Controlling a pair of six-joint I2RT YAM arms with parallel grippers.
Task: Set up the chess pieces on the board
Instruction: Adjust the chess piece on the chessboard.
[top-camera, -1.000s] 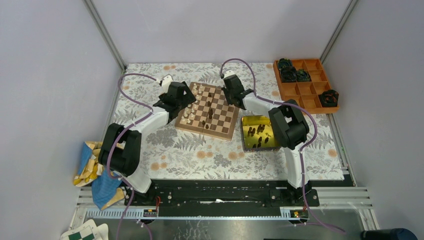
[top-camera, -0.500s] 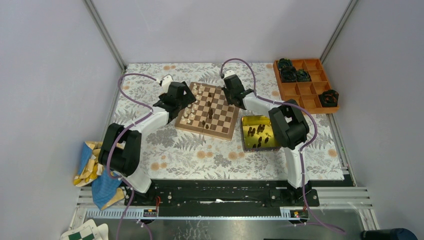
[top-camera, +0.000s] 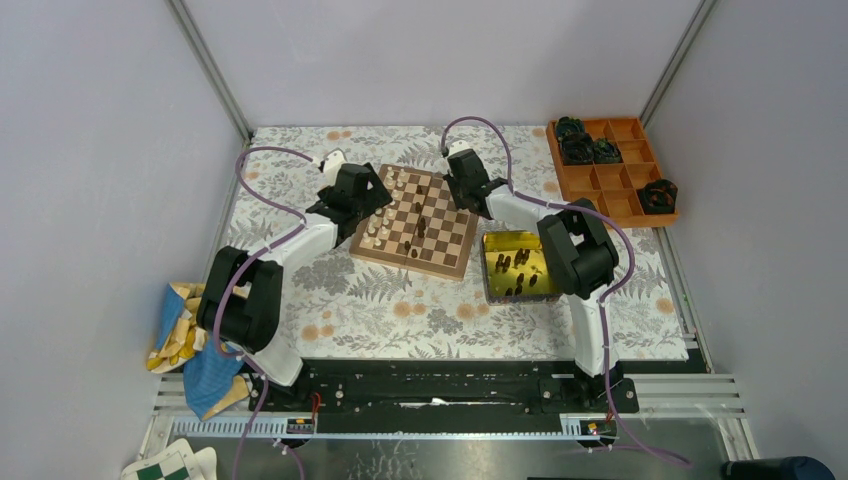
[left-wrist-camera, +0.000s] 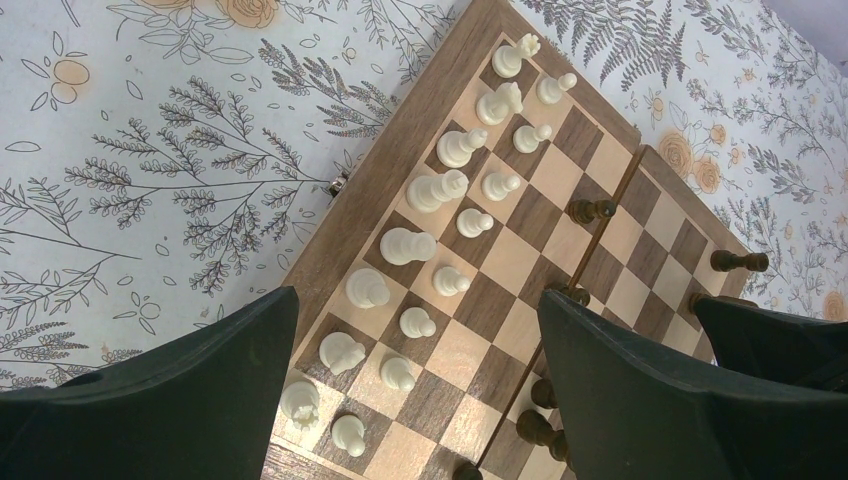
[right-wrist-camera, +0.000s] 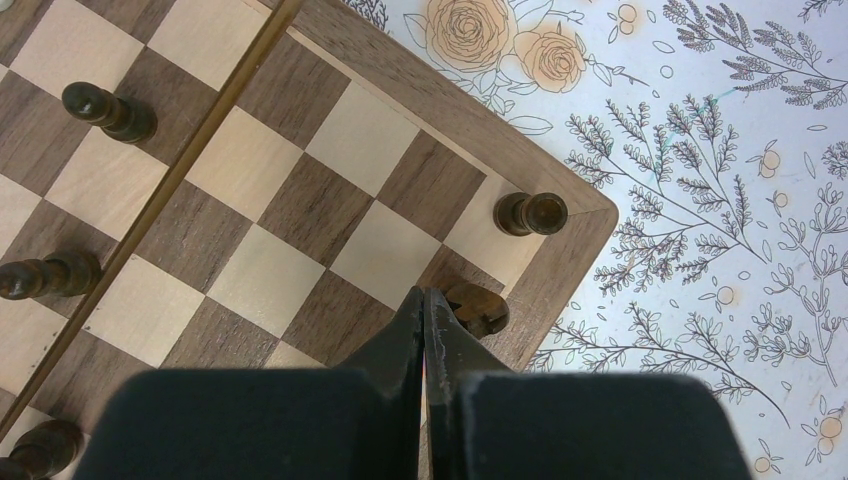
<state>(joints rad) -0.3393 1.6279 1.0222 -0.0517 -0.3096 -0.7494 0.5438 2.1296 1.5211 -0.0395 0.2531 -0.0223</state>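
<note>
Cream turned wooden chessmen (left-wrist-camera: 408, 245) line the brown-checkered wooden chessboard (left-wrist-camera: 405, 140) under the wide-spread left gripper (left-wrist-camera: 418, 305); right gripper (right-wrist-camera: 425, 300) sits pinched closed, empty.

Board (left-wrist-camera: 335, 235): brown and cream checks within a brown wood border. Chess pieces: cream set (left-wrist-camera: 437, 190), dark brown set (right-wrist-camera: 530, 212). Table cover (left-wrist-camera: 150, 150): white, with grey fern sprigs and orange roses. Tin (top-camera: 540, 248): shiny yellow. Tray (top-camera: 625, 205): orange. Cables (top-camera: 478, 119): purple.
</note>
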